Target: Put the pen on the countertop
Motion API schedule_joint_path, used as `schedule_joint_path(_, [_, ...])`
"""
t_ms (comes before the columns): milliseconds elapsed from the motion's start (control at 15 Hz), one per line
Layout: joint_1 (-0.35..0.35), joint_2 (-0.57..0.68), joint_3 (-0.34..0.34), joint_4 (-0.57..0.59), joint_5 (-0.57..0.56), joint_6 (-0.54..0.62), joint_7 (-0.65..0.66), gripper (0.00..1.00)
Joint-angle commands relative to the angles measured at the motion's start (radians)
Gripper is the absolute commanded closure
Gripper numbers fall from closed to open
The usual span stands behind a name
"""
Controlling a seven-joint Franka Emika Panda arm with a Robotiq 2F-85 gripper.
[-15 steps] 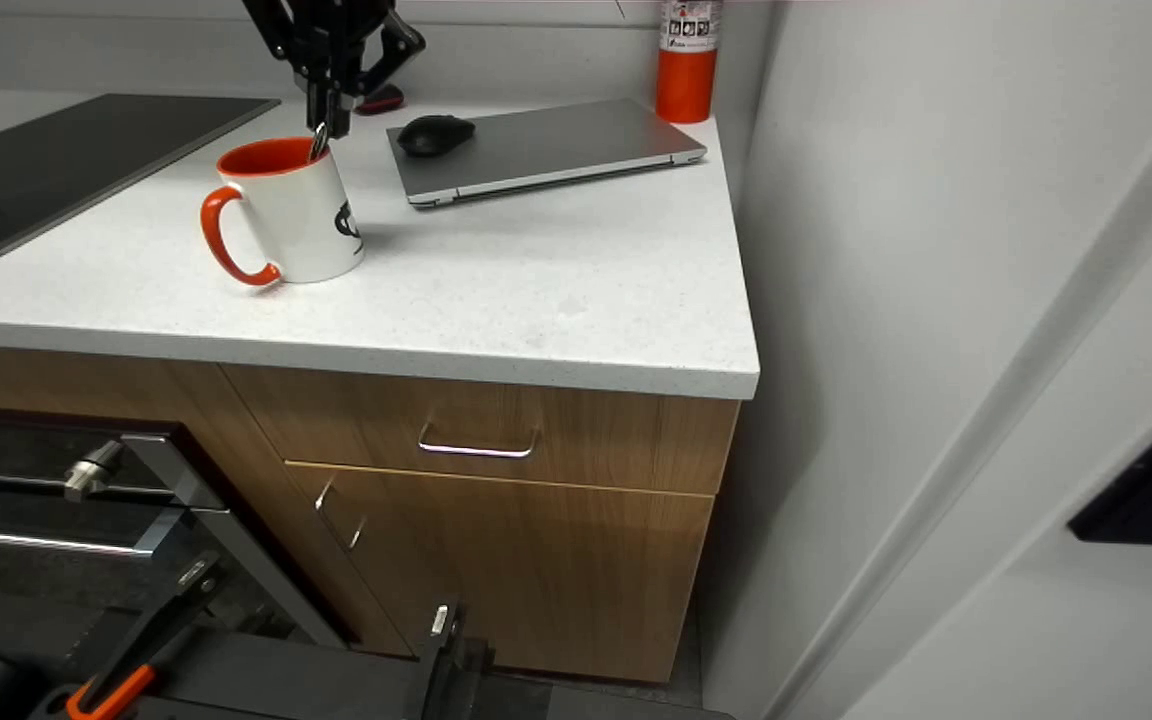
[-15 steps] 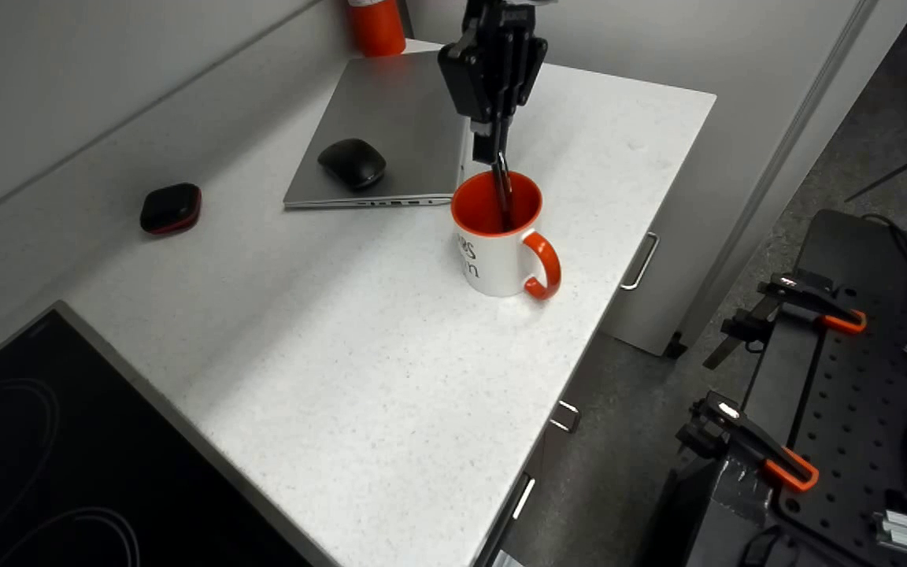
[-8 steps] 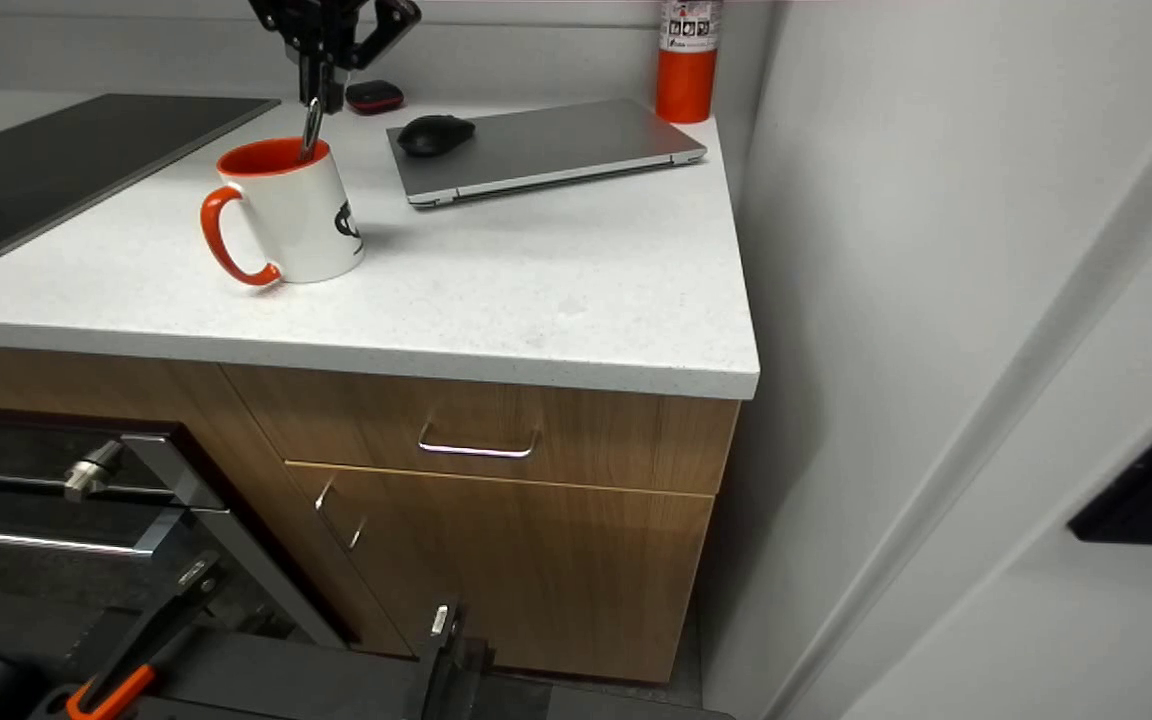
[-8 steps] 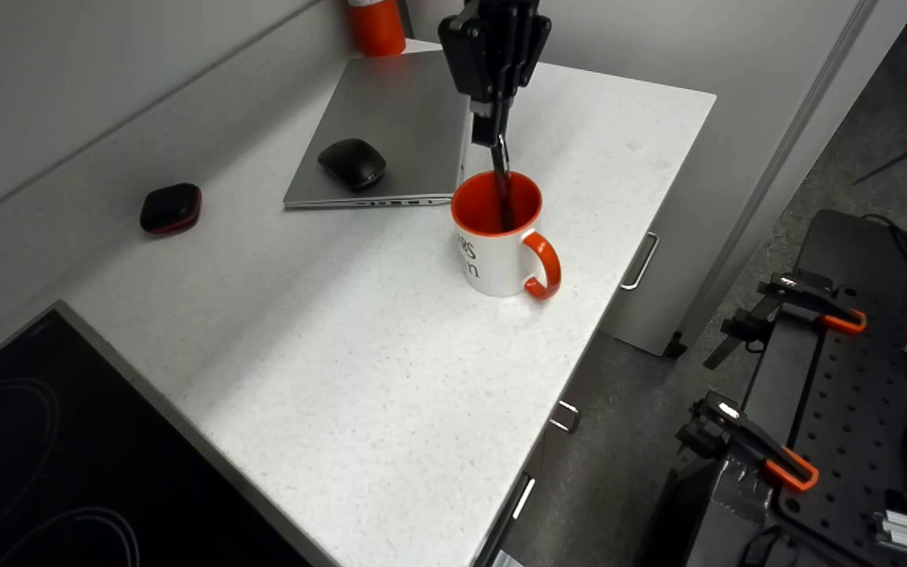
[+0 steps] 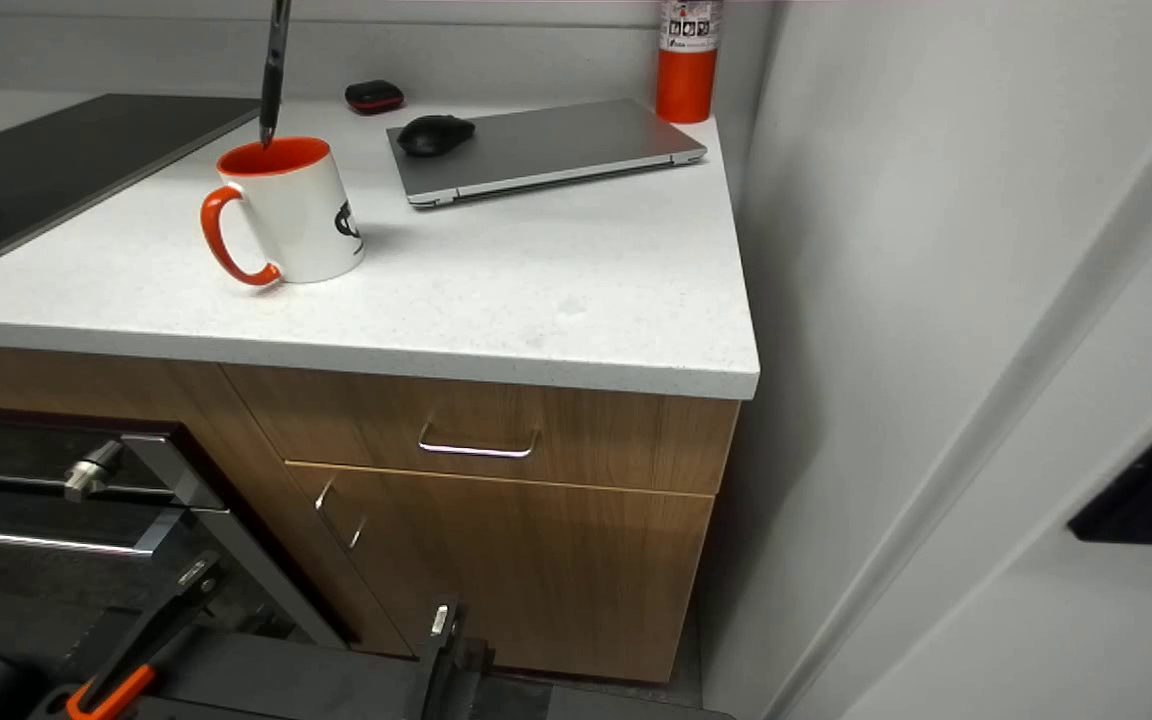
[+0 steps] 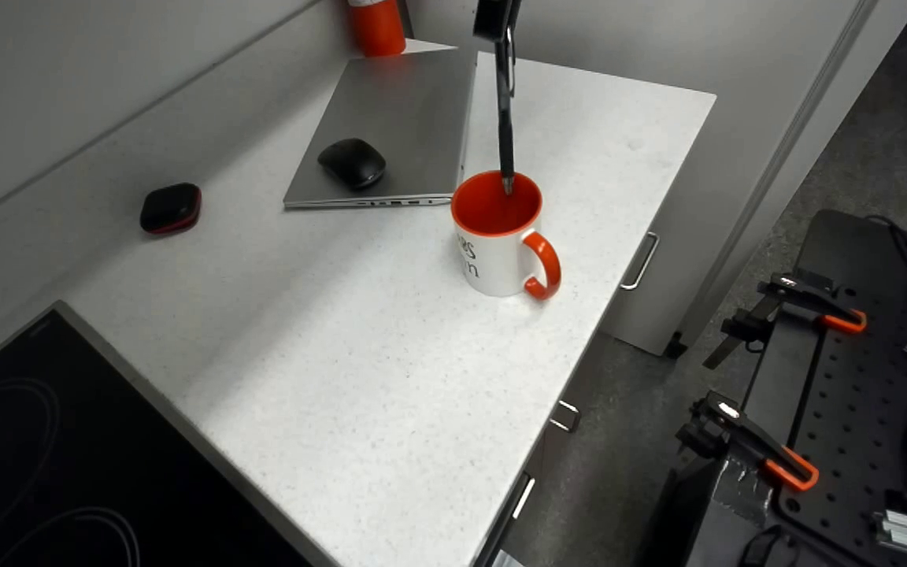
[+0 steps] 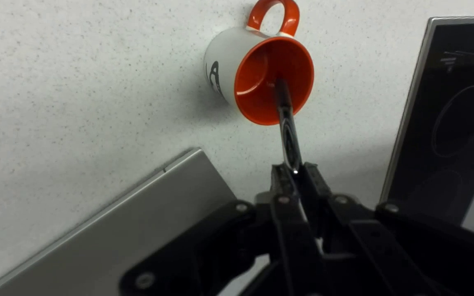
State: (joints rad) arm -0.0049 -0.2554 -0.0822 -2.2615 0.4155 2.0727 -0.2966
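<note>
With the tool [image 7: 298, 174] clenched and lifted higher than a second ago, hangs over the white counter [image 6: 343, 378]. Leaves undisturbed the grey laptop [image 6: 410, 126] and, near it but not touching, the orange-rimmed mug [image 6: 497, 250], upright and in the same spot. Grips the pen [image 6: 505, 118] by its clip end — earlier sunk well inside that mug, now drawn up to hang over the mouth, seemingly just clear of the rim, though hard to be certain. Marks, by the look of it, a nearly finished extraction and a placing not yet begun; likely calls next for a sideways carry past the rim, then a lowering to bare counter.

Shows the pen [image 5: 273, 80] close to upright along its long axis, leaning slightly to the right at the top in an exterior view. Aims the silver tip [image 6: 508, 186] down at the mug's mouth — so would probably need tipping over to lie flat, and might roll once let go.
</note>
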Motion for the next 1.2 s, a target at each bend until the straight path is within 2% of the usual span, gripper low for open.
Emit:
schedule_joint_path(0, [-0.031,-0.086,-0.014,-0.023,-0.090,-0.019,0.053,0.97])
schedule_joint_path(333, [-0.083,-0.048,0.008,-0.035,-0.331,-0.014,0.182,0.97])
schedule_joint_path(667, [-0.081,0.096,0.048,-0.028,-0.538,-0.021,0.374,0.97])
schedule_joint_path(933, [-0.054,0.240,0.080,0.017,-0.596,0.020,0.544,0.97])
schedule_joint_path(1133, [-0.039,0.329,0.081,0.058,-0.582,0.104,0.627,0.97])
